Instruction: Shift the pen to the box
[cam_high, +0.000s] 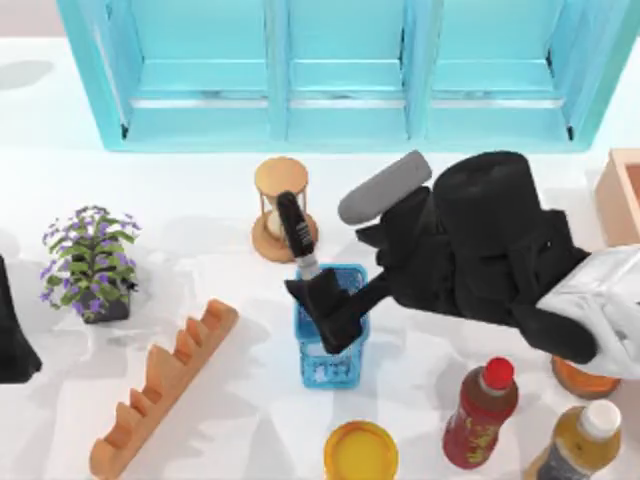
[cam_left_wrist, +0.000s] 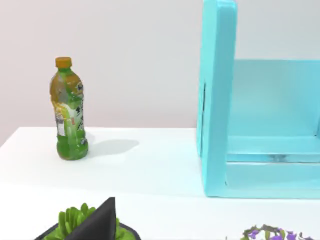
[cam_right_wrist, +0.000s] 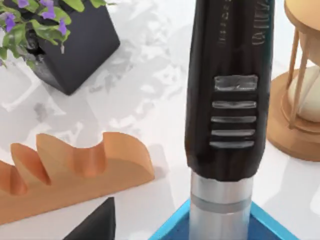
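The pen stands tilted in the small blue mesh basket at the table's middle, black cap up and pale barrel down inside. My right gripper reaches in from the right and sits open around the pen's lower barrel at the basket's rim. The right wrist view has the pen close up, rising from the basket, with one fingertip beside it. The tan box lies at the right edge. My left gripper is parked at the left edge, open.
An hourglass stands just behind the basket, with a potted plant and a jagged wooden rack to the left. A yellow bowl, red bottle and yellow bottle sit in front. A cyan cabinet lines the back.
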